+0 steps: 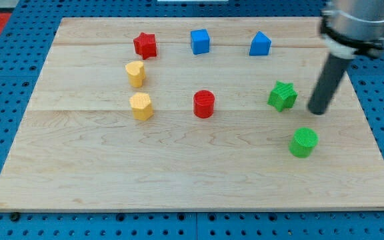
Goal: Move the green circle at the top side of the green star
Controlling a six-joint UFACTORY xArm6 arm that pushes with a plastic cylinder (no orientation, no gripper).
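Note:
The green circle (303, 142) stands on the wooden board at the view's lower right. The green star (283, 95) stands a little above it and slightly to its left. My tip (317, 111) touches the board just right of the green star and above the green circle, apart from both blocks. The dark rod rises from it towards the view's top right corner.
A red star (145, 45), a blue cube (200, 41) and a blue wedge-like block (259, 44) line the top. A yellow heart (135, 73), a yellow hexagon (141, 106) and a red cylinder (204, 103) stand left and centre. The board's right edge (377, 133) is near.

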